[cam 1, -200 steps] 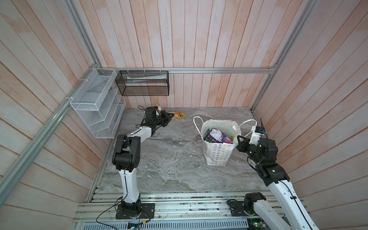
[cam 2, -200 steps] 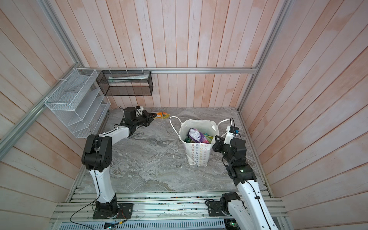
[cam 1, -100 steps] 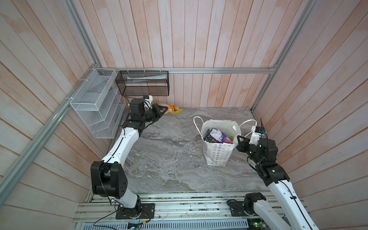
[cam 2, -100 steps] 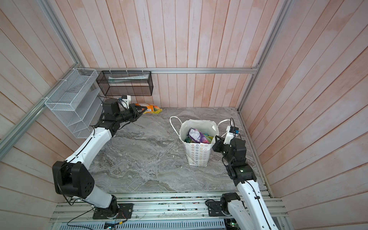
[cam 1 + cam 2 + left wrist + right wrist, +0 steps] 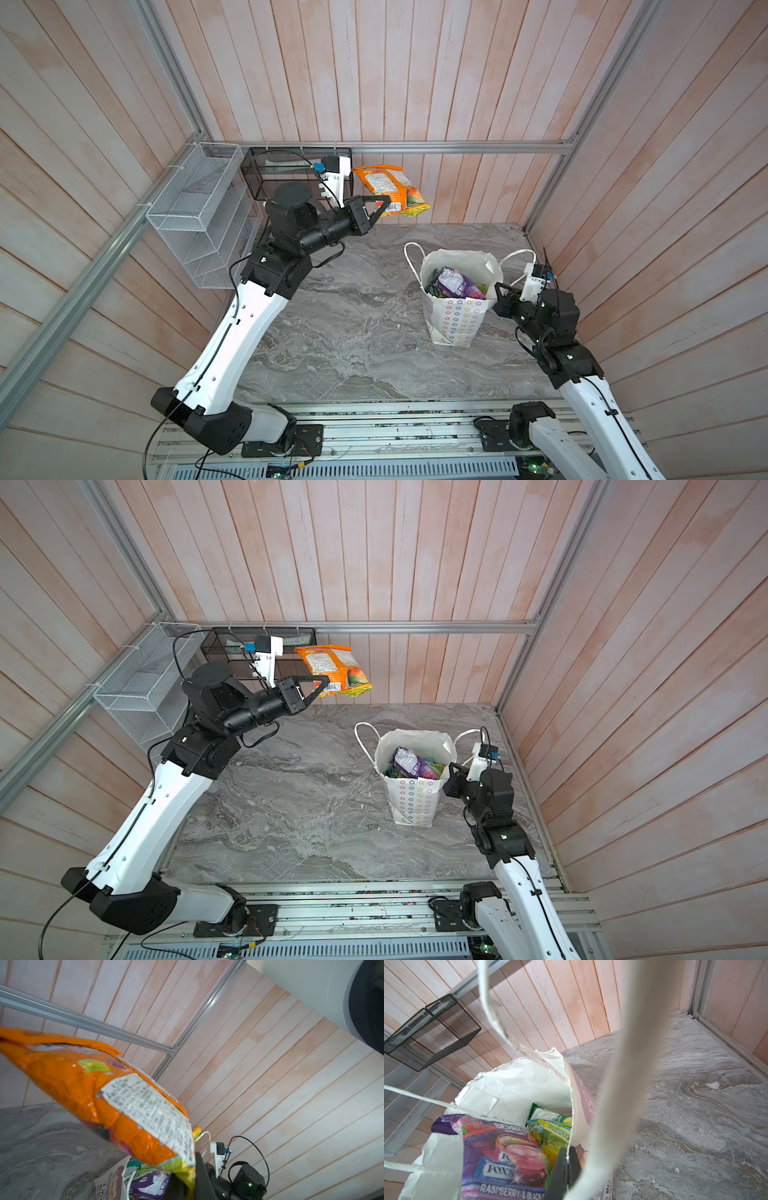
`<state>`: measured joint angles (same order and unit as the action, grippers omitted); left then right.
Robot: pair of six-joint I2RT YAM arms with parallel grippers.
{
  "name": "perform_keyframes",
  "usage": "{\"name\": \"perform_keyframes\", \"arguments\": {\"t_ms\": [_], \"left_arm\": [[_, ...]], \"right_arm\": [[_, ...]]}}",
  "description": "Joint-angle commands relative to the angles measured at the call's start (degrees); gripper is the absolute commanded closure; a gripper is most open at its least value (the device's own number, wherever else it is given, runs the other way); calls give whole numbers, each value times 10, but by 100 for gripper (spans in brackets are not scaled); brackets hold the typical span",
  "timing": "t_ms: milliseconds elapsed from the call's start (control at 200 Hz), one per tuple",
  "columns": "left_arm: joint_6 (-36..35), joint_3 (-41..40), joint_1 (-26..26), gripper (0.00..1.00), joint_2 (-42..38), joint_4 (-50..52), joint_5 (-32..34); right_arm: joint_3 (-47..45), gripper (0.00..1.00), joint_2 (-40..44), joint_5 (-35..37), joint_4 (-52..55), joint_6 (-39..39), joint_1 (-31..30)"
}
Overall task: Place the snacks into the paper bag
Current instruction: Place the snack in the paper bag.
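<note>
1. The left claw (image 5: 388, 203) holds an orange pouch (image 5: 390, 190) in the air over the back of the worktop (image 5: 353, 328). The pouch hangs just beside the black mesh basket (image 5: 286, 176) and well apart from the paper bag (image 5: 455, 322).
2. The claw pinches the pouch at one short end. The pouch's long axis runs away from the fingers and slants up toward the back wall, with its sealed far edge highest.
3. The paper bag stands upright on the right side of the worktop with its mouth open upward. The right claw (image 5: 498, 288) is closed on the bag's near rim.
4. A purple pouch (image 5: 455, 282) lies on top inside the bag, leaning against the bag's wall.
5. Both top views show the two arms far apart and the gap between the orange pouch and the bag.
6. The left wrist view shows the white printed label on the orange pouch's back and its yellow-green gripped end.
7. Only the right wrist view shows:
   - the "FOX'S" lettering on the purple pouch;
   - a yellow-green pouch (image 5: 550, 1132) and a green pouch (image 5: 544, 1114) beside it;
   - paper caught between the closed fingers;
   - a blurred cord handle (image 5: 623, 1084) crossing the lens.
</note>
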<state>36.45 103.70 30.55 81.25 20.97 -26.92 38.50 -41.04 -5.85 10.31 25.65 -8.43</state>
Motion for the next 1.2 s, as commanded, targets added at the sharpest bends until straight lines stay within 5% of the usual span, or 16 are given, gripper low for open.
{"name": "perform_keyframes", "arguments": {"t_ms": [0,370,1196], "left_arm": [[-66,60,53,100,44,45,28],[-110,151,149,100,169,142,7],[-158,245,175,100,309,309,29]], "right_arm": [[-4,100,9,18,-13,-10,4],[-3,100,17,20,-10,-10,4],[-4,100,19,16,-11,-9,4]]}}
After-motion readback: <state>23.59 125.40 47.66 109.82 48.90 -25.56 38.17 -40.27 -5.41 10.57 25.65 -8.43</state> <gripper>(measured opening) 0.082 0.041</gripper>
